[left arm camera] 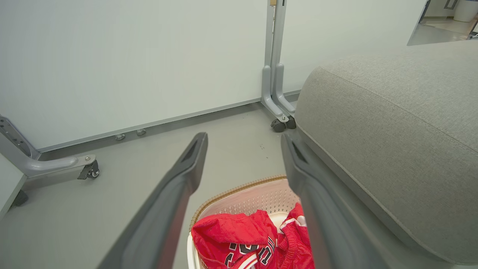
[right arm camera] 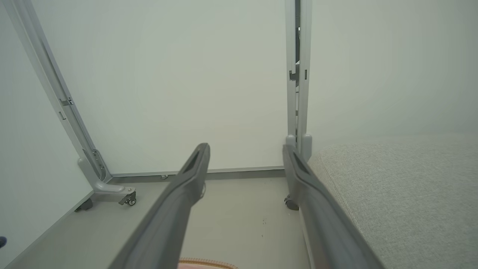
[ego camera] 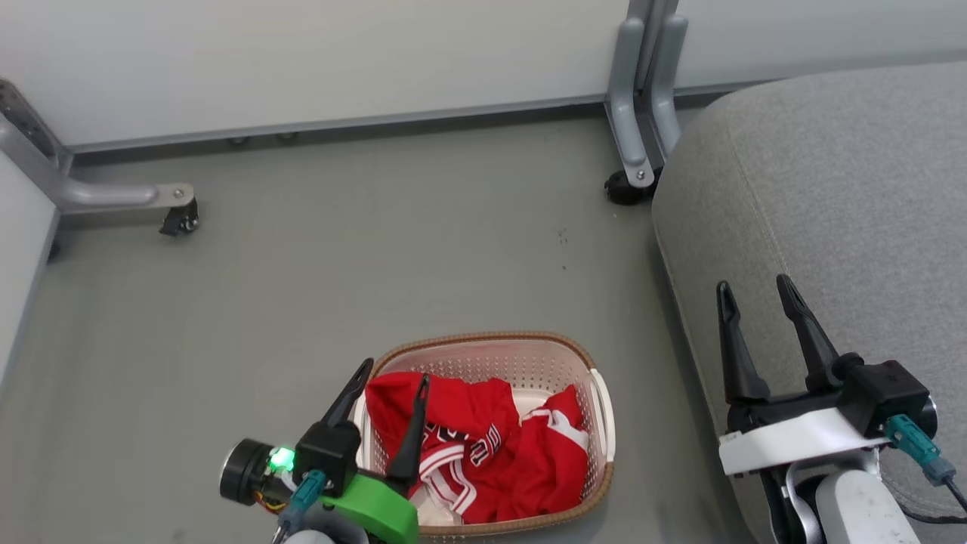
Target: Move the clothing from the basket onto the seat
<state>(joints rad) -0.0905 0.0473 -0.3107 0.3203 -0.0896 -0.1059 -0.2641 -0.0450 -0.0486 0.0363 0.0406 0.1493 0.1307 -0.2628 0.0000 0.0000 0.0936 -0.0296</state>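
The left gripper (ego camera: pixel 396 370) hangs over the basket (ego camera: pixel 529 335), fingers apart; the right gripper (ego camera: pixel 754 282), fingers spread, is at the seat's (ego camera: pixel 846 189) edge; grey floor (ego camera: pixel 340 249).

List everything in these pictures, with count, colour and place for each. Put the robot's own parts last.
clothing: looks like two pieces, red with white trim, one with black lettering, heaped in the basket
basket: one, cream-white perforated plastic with a brown rim, on the floor left of the seat
seat: one, grey fabric, at the right
partition panels: pale white, along the far side
partition legs: three, grey metal on black castors, one at the far left, a pair beside the seat
floor: grey
left gripper: one, dark fingers on a green mount, open, over the basket's left side
right gripper: one, dark fingers, open, over the seat's near left edge
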